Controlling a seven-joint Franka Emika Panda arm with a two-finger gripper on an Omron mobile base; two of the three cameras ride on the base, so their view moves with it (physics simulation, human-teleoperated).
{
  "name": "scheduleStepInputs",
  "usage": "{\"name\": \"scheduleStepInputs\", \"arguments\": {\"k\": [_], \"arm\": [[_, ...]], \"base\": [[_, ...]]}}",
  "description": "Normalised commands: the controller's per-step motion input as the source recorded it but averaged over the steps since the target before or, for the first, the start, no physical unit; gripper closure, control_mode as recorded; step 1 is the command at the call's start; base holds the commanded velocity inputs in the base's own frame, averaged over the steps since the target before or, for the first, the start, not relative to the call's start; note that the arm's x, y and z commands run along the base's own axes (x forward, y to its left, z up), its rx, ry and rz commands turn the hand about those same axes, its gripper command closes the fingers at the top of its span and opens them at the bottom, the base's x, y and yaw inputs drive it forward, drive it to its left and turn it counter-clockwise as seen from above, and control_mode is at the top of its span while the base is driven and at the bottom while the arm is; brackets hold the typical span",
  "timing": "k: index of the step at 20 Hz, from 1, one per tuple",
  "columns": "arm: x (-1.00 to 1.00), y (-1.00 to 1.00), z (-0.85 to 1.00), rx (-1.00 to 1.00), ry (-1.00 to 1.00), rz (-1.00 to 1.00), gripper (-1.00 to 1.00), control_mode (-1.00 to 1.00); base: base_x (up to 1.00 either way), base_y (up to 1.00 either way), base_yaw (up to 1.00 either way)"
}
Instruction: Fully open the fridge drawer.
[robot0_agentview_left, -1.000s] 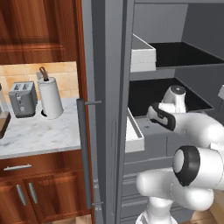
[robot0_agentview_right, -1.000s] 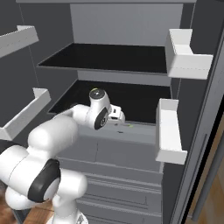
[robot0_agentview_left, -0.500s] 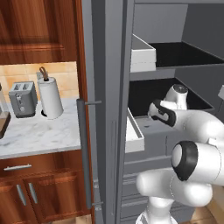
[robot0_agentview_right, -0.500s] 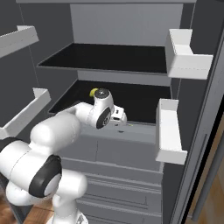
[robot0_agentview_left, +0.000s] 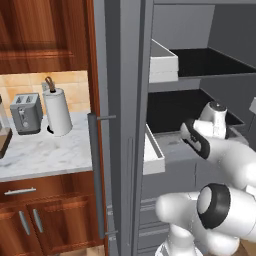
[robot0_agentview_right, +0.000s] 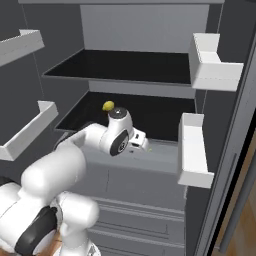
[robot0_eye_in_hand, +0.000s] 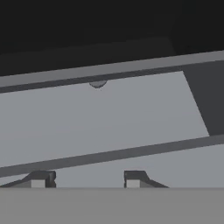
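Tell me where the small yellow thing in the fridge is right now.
In the right base view, the yellow thing sits on the lower black shelf, toward its left, just behind the arm's wrist.

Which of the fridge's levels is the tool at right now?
The grey fridge drawer just under the lower black shelf. The tool is at its top edge; the upper black shelf sits well above it.

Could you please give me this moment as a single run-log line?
task: open fridge drawer | drawer: partly out, grey inside showing | tool: fingers apart, just above drawer front rim | small yellow item on shelf behind
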Motion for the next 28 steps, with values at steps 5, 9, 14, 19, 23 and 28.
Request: {"name": "scheduleStepInputs", "arguments": {"k": [5, 9, 14, 19, 23, 28], "arm": [[-1.00, -0.38, -0.69, 0.00, 0.07, -0.07, -1.00, -1.00], [-1.00, -0.38, -0.72, 0.00, 0.09, -0.05, -1.00, -1.00], [-1.00, -0.34, -0.60, 0.00, 0.07, -0.04, -1.00, -1.00], [-0.75, -0.08, 0.43, 0.11, -0.10, -0.10, -1.00, -1.00], [-0.48, 0.56, 1.00, 0.13, -0.32, -0.21, -1.00, -1.00], [-0.51, 0.84, 1.00, 0.02, -0.28, -0.16, -1.00, -1.00]], "base": [[0.00, 0.00, 0.00], [0.00, 0.00, 0.00], [0.00, 0.00, 0.00], [0.00, 0.00, 0.00], [0.00, 0.00, 0.00], [0.00, 0.00, 0.00]]}}
